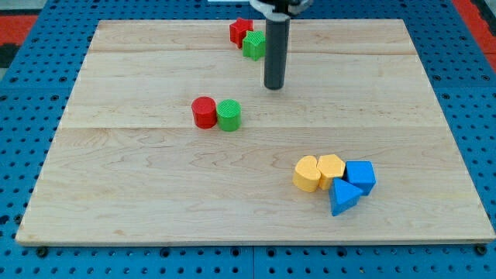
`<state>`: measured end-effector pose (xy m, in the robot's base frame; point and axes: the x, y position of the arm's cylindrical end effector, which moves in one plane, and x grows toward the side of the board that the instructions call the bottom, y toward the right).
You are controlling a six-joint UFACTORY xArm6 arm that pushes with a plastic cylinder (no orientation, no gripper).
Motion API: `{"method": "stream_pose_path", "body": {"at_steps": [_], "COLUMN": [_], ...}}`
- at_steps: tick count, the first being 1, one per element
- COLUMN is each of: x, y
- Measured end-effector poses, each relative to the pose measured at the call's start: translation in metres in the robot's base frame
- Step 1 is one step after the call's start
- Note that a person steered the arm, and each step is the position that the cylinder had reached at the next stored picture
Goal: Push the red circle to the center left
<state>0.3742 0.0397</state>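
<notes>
Blocks sat in three clusters on the wooden bench. Near the middle, a little toward the view's left, the red circle stood touching a green circle on its right side. At the view's top, a red block pressed against a green block; their shapes were hard to make out from this angle, possibly star-like. Toward the view's lower right, two yellow blocks, a rounded yellow block and a yellow hexagon-like block, lay side by side, touching a blue block with flat faces and a blue triangle just below them.

The dark rod came down from the view's top edge, and my tip rested on the bench just below and to the right of the top green block, apart from it. It was up and to the right of the red circle, with the green circle lying between them and clear board on either side. No pincer showed on this arm, so I could not tell any state for one.
</notes>
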Motion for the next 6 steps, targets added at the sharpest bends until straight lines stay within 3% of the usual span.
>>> {"method": "stream_pose_path", "body": {"at_steps": [2,3,4,5,6], "x": [0.070,0.055,0.011,-0.010,0.000], "y": [-0.031,-0.088,-0.199,-0.259,-0.259]}}
